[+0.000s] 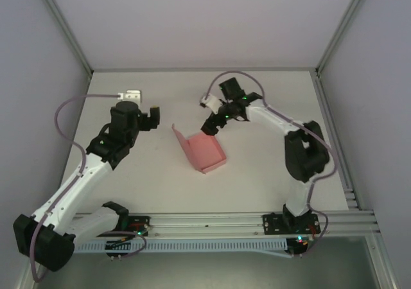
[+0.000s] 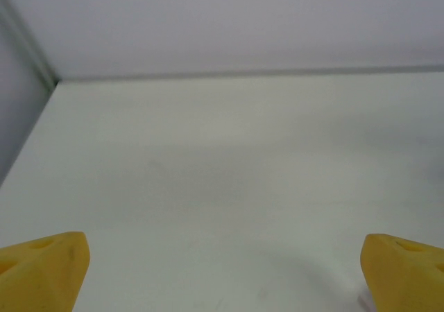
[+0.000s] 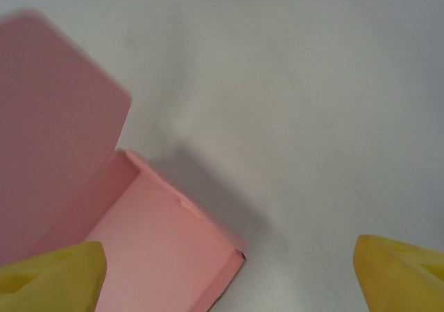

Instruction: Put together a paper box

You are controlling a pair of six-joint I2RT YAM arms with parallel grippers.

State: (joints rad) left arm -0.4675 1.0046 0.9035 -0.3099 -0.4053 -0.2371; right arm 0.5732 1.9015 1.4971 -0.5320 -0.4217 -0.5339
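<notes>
Paper box [image 1: 205, 153] sits mid-table, half done: tray w/ low walls formed, one tall flap [image 1: 183, 144] standing up on its left side, lid not closed. R gripper [image 1: 210, 128] hovers just over the box's far end, jaws wide apart, holding nothing; in the R wrist view the tray's open inside lies low-left by the yellow fingertips [image 3: 55, 277]. L gripper [image 1: 154, 117] is well apart to the left, also spread open & empty, facing bare table [image 1: 276, 109]. Step in hand, I'd say: fold the upright flap over & tuck it. To do it well: card looks thin & light, so box will prob skid if pushed from one side only. Bring L gripper in to brace the opposite wall while R presses the flap down along its crease. Push near the crease first, not the free edge, else flap may buckle. Go slow at tuck-in so the front wall isn't crushed. Surface: plain white matte, smooth, prob low grip. Room: pale grey panel walls [image 1: 192, 19] on 3 sides, alu frame posts [image 1: 64, 26] at far corners, slotted rail [image 1: 212, 219] along near edge w/ arm bases [image 1: 292, 223] bolted on
</notes>
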